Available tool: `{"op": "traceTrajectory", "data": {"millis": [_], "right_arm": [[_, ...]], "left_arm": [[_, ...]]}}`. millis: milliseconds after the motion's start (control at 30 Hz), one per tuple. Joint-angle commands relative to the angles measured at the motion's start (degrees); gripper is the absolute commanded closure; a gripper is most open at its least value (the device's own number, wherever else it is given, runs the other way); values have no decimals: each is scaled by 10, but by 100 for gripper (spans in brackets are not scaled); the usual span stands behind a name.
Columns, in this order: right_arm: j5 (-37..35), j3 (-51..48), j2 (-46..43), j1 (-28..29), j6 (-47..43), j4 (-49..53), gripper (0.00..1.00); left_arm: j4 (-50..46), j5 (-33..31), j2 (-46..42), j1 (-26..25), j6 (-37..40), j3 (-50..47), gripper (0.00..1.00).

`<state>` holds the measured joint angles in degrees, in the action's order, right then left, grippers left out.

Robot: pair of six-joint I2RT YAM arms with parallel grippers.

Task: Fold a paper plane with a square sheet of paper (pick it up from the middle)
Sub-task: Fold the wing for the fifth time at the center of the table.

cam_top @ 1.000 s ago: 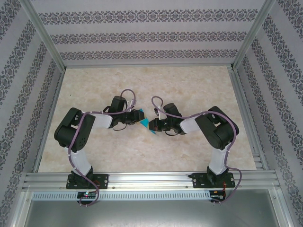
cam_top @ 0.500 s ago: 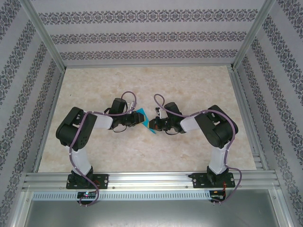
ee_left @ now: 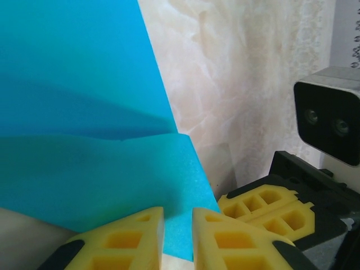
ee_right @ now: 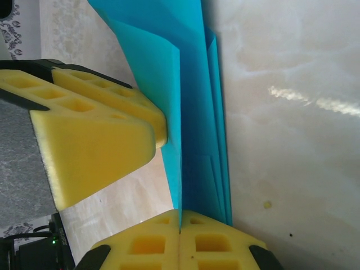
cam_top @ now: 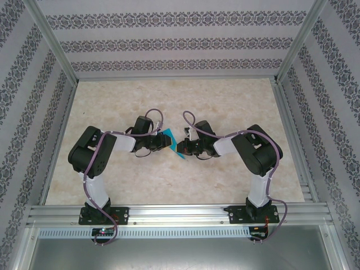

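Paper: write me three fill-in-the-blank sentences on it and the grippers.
The paper is ____ in colour.
The right gripper is ____ on the paper.
The fingers of the left gripper are coloured ____.
Missing words: blue; shut; yellow.

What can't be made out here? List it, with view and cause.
Outline of the folded cyan-blue sheet of paper: top view, too small; left wrist view, cut off by top and left edges.
Grip of the left end effector on the paper: left wrist view, fingers cut off by bottom edge.
Paper's fold count: right wrist view, layers seen edge-on, overlapping.
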<state>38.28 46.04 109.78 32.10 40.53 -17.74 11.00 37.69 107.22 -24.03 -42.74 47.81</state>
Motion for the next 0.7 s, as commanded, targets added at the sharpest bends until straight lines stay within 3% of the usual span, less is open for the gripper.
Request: {"op": "traceTrajectory", "data": {"millis": [0, 133, 267, 533, 667], "right_arm": [[-26, 6, 2, -5, -20, 52, 93], [-17, 10, -23, -8, -29, 72, 83], [-9, 0, -45, -14, -37, 89, 80], [-2, -14, -39, -16, -40, 105, 92], [-10, -7, -24, -15, -48, 128, 93]], "left_arm": [[-73, -64, 16, -4, 27, 19, 79], [-116, -98, 22, -5, 18, 27, 81], [-128, -102, 29, -4, 13, 30, 81], [-139, -100, 36, -4, 13, 38, 81], [-145, -101, 40, -4, 13, 42, 81]]}}
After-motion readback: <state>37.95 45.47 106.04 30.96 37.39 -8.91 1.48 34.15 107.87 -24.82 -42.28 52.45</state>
